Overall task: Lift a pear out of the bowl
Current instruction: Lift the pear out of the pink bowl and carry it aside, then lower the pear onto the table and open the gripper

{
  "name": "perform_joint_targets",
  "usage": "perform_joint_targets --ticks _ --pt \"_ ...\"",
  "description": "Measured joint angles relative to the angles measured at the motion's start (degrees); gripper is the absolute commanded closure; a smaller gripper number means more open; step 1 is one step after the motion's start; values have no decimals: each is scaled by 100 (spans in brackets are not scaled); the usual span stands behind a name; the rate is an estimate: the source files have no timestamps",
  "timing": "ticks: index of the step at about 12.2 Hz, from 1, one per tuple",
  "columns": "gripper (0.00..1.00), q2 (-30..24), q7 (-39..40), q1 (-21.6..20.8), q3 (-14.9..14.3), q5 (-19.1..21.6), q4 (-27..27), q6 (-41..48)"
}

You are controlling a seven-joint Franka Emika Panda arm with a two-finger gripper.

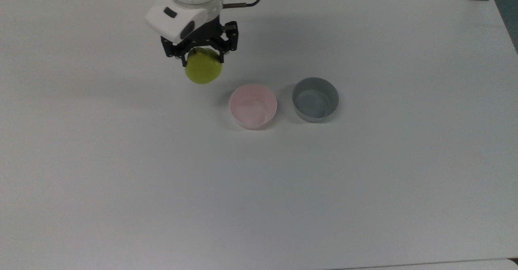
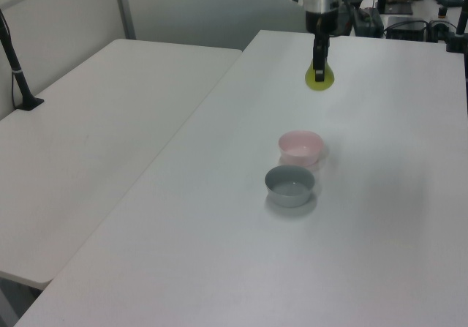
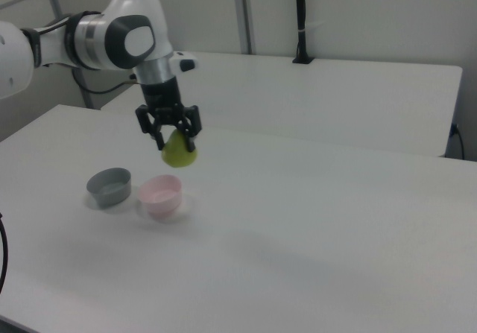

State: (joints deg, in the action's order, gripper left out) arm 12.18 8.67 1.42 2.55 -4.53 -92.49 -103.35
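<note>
While the fingers (image 1: 201,56) clamp the pear (image 1: 203,69) above the counter (image 1: 364,181), the pink bowl (image 1: 253,106) and grey bowl (image 1: 315,99) sit empty, side by side.

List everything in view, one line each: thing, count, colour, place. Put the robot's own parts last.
pear: one, yellow-green, held in the air clear of both bowls, up and to the top view's left of the pink bowl
pink bowl: one, pale pink, empty, on the table near its middle
grey bowl: one, grey, empty, on the table beside the pink bowl, on the top view's right of it, apart from it
table: one, white, under both bowls
second table: one, white, on the left view's left, beside the first
pincer: one, black fingers, shut on the pear's upper part
arm: one, white with dark joints, reaching in from the right view's left
</note>
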Motion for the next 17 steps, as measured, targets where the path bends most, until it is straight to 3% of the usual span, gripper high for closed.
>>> perform_joint_targets --ticks 5,12,15,17 --pt "60 103 959 200 -889 9 42 -249" --pt "60 1051 1059 653 -936 9 -206 -1685" --pt "60 1335 1080 754 -936 9 -234 -1878" --pt "53 1387 1080 750 -936 9 -237 -1879"
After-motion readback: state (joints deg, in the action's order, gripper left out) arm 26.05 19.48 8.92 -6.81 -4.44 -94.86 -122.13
